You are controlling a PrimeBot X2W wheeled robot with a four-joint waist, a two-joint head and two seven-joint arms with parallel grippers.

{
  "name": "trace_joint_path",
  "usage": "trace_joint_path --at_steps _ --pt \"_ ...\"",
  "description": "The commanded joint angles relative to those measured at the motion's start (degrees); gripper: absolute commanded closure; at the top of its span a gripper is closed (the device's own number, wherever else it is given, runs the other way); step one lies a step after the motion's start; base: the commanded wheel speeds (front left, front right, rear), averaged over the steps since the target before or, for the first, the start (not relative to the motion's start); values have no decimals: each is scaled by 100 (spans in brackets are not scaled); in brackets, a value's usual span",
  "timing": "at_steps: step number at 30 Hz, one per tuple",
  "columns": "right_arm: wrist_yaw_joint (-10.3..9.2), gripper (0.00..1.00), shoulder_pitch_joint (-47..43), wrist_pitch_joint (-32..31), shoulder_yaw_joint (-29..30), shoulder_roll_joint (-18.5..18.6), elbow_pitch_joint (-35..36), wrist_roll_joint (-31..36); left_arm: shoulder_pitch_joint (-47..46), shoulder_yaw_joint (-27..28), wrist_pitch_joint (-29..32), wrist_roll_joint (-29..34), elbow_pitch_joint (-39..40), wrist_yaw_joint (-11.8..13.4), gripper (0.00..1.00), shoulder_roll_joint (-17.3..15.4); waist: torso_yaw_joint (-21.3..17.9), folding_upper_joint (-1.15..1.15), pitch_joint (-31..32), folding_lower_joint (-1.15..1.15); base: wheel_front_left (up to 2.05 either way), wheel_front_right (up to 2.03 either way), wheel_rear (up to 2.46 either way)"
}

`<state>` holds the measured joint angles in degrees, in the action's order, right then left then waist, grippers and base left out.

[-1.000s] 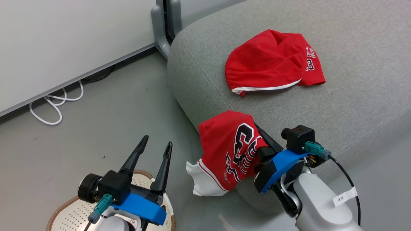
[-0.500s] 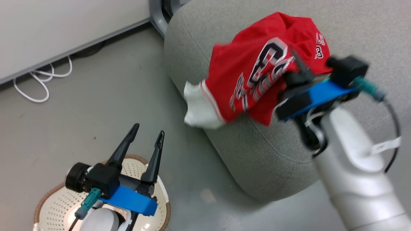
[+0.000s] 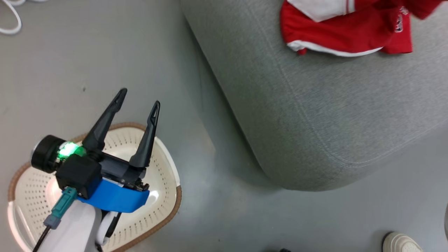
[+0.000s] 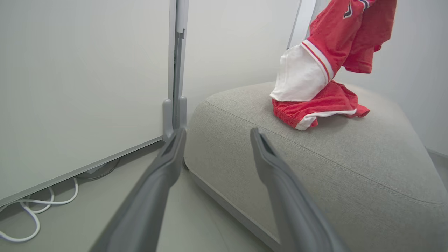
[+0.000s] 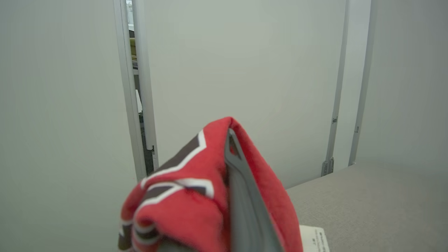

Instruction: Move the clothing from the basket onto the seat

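Note:
My left gripper (image 3: 139, 98) is open and holds nothing, hanging over the cream perforated basket (image 3: 161, 164), whose visible inside is bare. The grey sofa (image 3: 315, 122) takes up the right of the head view. On its seat lies the red garment (image 3: 343, 33) with white trim, which the left wrist view also shows (image 4: 315, 108). The lettered jersey (image 4: 332, 52) hangs above it, its white part almost touching it. In the right wrist view my right gripper (image 5: 229, 140) is shut on that jersey (image 5: 196, 196), red cloth wrapped around its fingers (image 5: 241, 196).
A white wall panel with a grey post (image 4: 174, 70) stands left of the sofa, and a white cable (image 4: 35, 210) loops on the grey floor below it. A person's pale shoe (image 3: 400, 242) shows at the bottom right, close to the sofa's corner.
The head camera has tilted down. My right gripper has carried the jersey up from the sofa's front edge to above the other red garment and out of the head view. The left gripper stays open.

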<state>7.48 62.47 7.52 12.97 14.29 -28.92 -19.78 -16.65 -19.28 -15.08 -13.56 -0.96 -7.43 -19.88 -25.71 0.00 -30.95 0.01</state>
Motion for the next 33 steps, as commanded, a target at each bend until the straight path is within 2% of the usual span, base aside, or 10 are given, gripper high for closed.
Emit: trace_joint_path --at_steps 1,6,11,17,23,24,25,26,27,33 --pt "3 100 167 -2 202 22 -141 116 -127 33 -13 48 117 -7 0 -93 188 0 -510 -1 0 0 0" --pt "3 100 304 53 511 29 -564 294 -217 31 -13 114 347 -7 0 -243 281 0 -879 -1 0 0 0" --pt "3 100 224 263 760 -79 -1401 640 -279 33 2 169 526 37 0 -315 356 0 -1174 -1 0 0 0" --pt "3 100 263 433 1038 -169 -2375 1040 -341 -90 -6 195 482 34 0 -294 474 0 -1237 -1 0 0 0" --pt "3 100 419 595 1024 -157 -2819 1180 -379 -78 -12 139 394 40 0 -247 514 0 -1167 -1 0 0 0" --pt "3 75 450 625 987 -132 -2910 1197 -390 -110 -14 135 366 37 0 -218 526 0 -1123 -1 0 0 0" --pt "3 71 466 642 962 -115 -2946 1223 -401 -127 -14 137 354 35 0 -208 535 0 -1107 -1 0 0 0" --pt "3 29 483 663 946 -107 -2983 1225 -414 -138 -14 136 340 33 0 -201 541 0 -1094 -1 0 0 0" --pt "3 2 496 670 930 -111 -3007 1225 -425 -142 -15 134 332 31 0 -194 542 0 -1080 -1 0 0 0" --pt "3 0 430 730 843 -92 -3102 1203 -431 -169 -17 113 288 21 0 -138 578 0 -962 -1 0 0 0"
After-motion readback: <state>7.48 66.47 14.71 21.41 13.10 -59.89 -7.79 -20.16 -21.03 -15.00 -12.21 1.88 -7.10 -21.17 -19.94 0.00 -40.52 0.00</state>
